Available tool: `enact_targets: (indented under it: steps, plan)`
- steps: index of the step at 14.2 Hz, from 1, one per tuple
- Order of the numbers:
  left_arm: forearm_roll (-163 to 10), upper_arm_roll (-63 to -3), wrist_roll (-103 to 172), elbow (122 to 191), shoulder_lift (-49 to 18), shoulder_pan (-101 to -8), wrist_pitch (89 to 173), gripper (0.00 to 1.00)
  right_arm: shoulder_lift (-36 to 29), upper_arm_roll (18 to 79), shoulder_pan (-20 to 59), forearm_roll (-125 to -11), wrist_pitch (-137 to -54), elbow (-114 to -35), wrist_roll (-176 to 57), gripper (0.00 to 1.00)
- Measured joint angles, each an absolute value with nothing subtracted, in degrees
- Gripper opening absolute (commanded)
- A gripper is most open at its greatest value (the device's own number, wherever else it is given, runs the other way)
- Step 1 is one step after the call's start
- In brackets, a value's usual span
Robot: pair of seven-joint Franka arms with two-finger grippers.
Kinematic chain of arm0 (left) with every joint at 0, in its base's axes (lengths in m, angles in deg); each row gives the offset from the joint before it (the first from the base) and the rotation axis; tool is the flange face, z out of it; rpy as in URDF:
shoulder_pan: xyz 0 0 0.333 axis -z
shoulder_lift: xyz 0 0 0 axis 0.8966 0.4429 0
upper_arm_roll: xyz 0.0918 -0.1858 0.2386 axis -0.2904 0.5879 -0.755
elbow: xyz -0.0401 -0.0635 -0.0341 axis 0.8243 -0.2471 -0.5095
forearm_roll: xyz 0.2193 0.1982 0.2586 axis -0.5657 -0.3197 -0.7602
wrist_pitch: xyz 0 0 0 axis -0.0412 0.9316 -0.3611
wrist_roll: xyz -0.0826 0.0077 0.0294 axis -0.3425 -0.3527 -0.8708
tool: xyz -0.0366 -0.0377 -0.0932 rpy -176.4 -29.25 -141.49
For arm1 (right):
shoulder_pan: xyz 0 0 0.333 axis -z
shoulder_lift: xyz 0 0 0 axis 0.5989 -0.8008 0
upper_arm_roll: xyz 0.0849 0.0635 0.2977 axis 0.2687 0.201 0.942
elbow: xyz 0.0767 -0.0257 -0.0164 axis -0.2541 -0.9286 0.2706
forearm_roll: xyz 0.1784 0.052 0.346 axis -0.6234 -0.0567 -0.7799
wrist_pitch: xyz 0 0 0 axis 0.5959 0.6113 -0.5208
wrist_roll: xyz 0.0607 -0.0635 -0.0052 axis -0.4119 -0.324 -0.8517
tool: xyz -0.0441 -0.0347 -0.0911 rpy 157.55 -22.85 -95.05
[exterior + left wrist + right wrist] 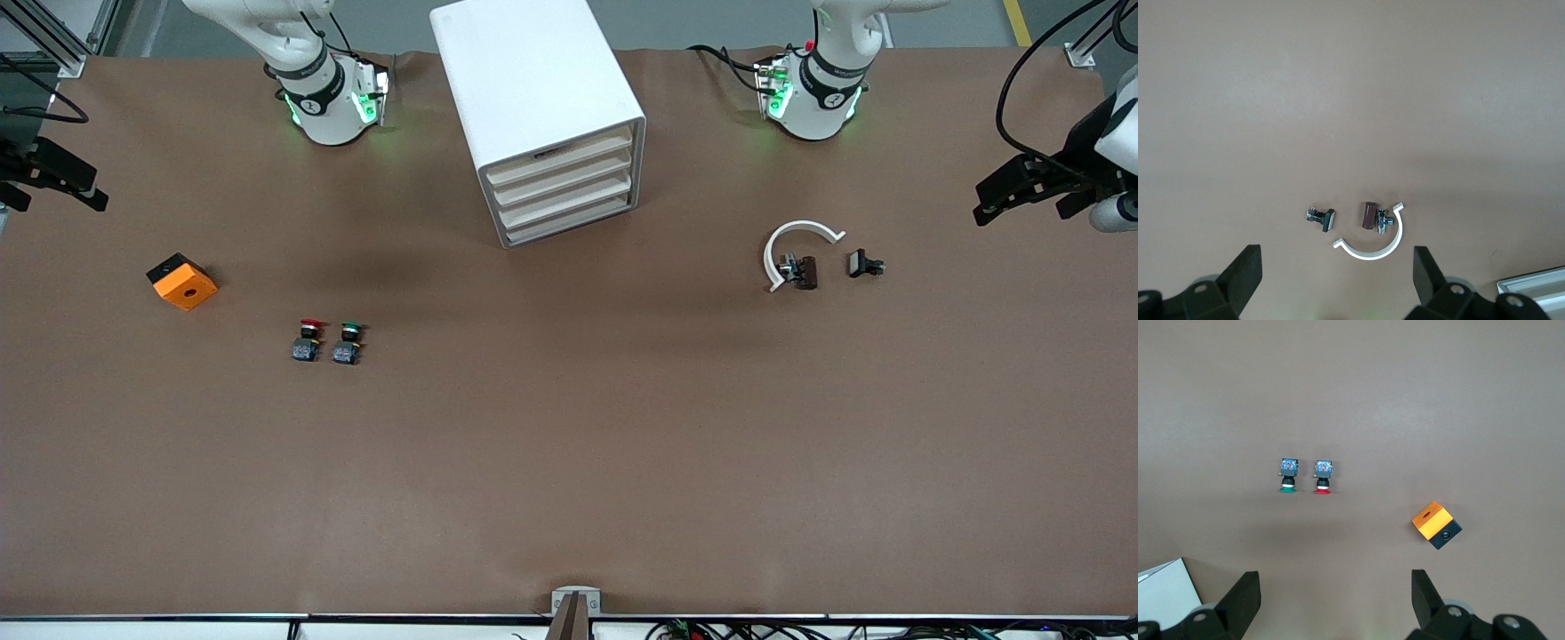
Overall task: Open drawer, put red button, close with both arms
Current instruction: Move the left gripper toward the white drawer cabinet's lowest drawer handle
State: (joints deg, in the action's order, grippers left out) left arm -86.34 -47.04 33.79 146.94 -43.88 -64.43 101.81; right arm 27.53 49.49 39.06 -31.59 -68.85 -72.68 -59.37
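Orange box (182,281), green button (348,343), white clip (797,245)

White boxy cabinet (533,98) stands on the surface between the two arm bases, holding four alike shallow drawers (563,187) with pale cream fronts, all shut. Red button (308,340) lies on its side toward the right arm's end, nearer the front camera than the cabinet: flat red cap, black collar, blue-grey block base. It lies just beside the green-capped twin (348,342), not touching.
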Motion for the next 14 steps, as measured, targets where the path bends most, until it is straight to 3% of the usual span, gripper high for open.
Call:
enact_targets:
  steps: [7, 14]
  plan:
    - [-86.3, -46.9, 33.8, 147.0, -43.1, -64.3, 101.2, 1.0, 27.5, 49.5, 39.1, -31.6, -68.8, -72.7, -59.4, 1.0]
    - [-85.8, -46.3, 32.7, 146.8, -35.2, -61.5, 102.6, 1.0, 27.6, 49.5, 39.1, -31.6, -68.9, -72.7, -59.4, 1.0]
